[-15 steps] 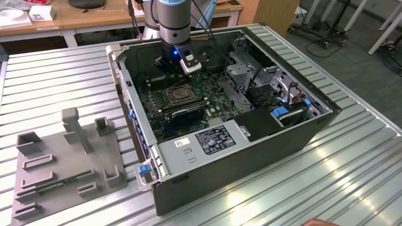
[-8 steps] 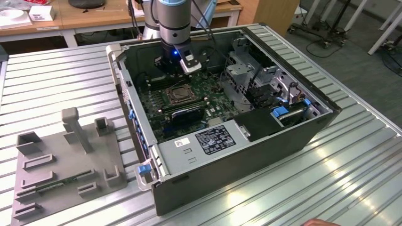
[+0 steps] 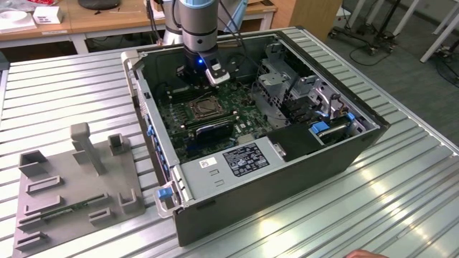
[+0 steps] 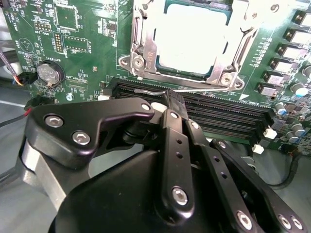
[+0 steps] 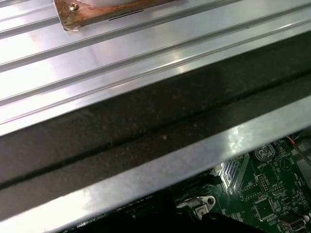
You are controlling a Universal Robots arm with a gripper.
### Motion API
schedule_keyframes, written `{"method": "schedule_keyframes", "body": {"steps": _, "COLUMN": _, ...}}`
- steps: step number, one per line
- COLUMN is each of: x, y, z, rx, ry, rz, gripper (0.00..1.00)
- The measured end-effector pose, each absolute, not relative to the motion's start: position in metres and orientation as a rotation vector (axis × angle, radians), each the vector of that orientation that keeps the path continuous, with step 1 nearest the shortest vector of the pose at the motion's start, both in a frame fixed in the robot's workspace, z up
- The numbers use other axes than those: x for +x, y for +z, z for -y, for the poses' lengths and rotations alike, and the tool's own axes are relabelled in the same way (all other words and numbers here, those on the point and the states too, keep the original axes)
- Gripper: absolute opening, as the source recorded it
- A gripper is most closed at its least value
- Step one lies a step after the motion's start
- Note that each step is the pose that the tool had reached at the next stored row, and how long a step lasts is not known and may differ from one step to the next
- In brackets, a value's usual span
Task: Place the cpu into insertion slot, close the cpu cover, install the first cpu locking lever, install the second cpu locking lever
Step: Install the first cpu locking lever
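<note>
Looking at the jaws first: the gripper [image 4: 172, 103] has them pressed together, as far as the second wrist view lets me judge. The tips sit right at the end of a thin wire lever [image 4: 146, 91] over the memory slots [image 4: 223, 114]. I can't tell whether that wire is actually nipped between them or just touched. Just beyond the lever is the cpu [image 4: 192, 41], sitting in its slot [image 3: 203, 109] with the cover [image 4: 141, 46] lying flat around it. So placing and closing look done to me, and I'd say the first lever step is the one in hand. In the exterior view the arm hangs in the upper middle of the frame, low inside the open case [image 3: 287, 177], with the slot just below it near the frame's centre on the green board [image 3: 244, 115]. My guess is the lever work calls for steady contact on a skinny, springy wire that could slip off the tips, and a sweep that stays clear of the memory slots.
</note>
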State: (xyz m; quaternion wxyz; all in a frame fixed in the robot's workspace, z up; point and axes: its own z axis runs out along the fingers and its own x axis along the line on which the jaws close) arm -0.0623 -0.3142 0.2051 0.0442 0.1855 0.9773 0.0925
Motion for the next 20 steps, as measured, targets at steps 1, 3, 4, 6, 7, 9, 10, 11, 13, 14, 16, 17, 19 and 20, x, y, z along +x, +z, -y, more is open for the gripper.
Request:
{"method": "schedule_keyframes", "body": {"steps": 1, "x": -0.0623, "y": 0.2047, "z": 0.3142, "rx": 0.567, "ry": 0.283, "rz": -2.987, "gripper": 0.11}}
{"method": "schedule_keyframes", "body": {"steps": 3, "x": -0.0623, "y": 0.204, "z": 0.3142, "rx": 0.567, "ry": 0.283, "rz": -2.987, "gripper": 0.11}}
{"method": "schedule_keyframes", "body": {"steps": 4, "x": -0.0623, "y": 0.2036, "z": 0.3142, "rx": 0.567, "ry": 0.283, "rz": -2.987, "gripper": 0.11}}
{"method": "schedule_keyframes", "body": {"steps": 6, "x": -0.0623, "y": 0.2028, "z": 0.3142, "rx": 0.567, "ry": 0.283, "rz": -2.987, "gripper": 0.11}}
{"method": "schedule_keyframes", "body": {"steps": 7, "x": -0.0623, "y": 0.2024, "z": 0.3142, "rx": 0.567, "ry": 0.283, "rz": -2.987, "gripper": 0.11}}
{"method": "schedule_keyframes", "body": {"steps": 9, "x": -0.0623, "y": 0.2016, "z": 0.3142, "rx": 0.567, "ry": 0.283, "rz": -2.987, "gripper": 0.11}}
{"method": "schedule_keyframes", "body": {"steps": 10, "x": -0.0623, "y": 0.2012, "z": 0.3143, "rx": 0.567, "ry": 0.283, "rz": -2.987, "gripper": 0.11}}
{"method": "schedule_keyframes", "body": {"steps": 11, "x": -0.0624, "y": 0.2008, "z": 0.3143, "rx": 0.567, "ry": 0.283, "rz": -2.987, "gripper": 0.11}}
{"method": "schedule_keyframes", "body": {"steps": 13, "x": -0.0623, "y": 0.2003, "z": 0.3143, "rx": 0.567, "ry": 0.283, "rz": -2.987, "gripper": 0.11}}
{"method": "schedule_keyframes", "body": {"steps": 14, "x": -0.0623, "y": 0.2001, "z": 0.3143, "rx": 0.567, "ry": 0.283, "rz": -2.987, "gripper": 0.11}}
{"method": "schedule_keyframes", "body": {"steps": 16, "x": -0.0623, "y": 0.2, "z": 0.3143, "rx": 0.567, "ry": 0.282, "rz": -2.987, "gripper": 0.11}}
{"method": "schedule_keyframes", "body": {"steps": 17, "x": -0.0623, "y": 0.2, "z": 0.3144, "rx": 0.567, "ry": 0.282, "rz": -2.987, "gripper": 0.11}}
{"method": "schedule_keyframes", "body": {"steps": 19, "x": -0.0622, "y": 0.1998, "z": 0.3149, "rx": 0.567, "ry": 0.283, "rz": -2.987, "gripper": 0.11}}
{"method": "schedule_keyframes", "body": {"steps": 20, "x": -0.0623, "y": 0.1998, "z": 0.3154, "rx": 0.567, "ry": 0.283, "rz": -2.987, "gripper": 0.11}}
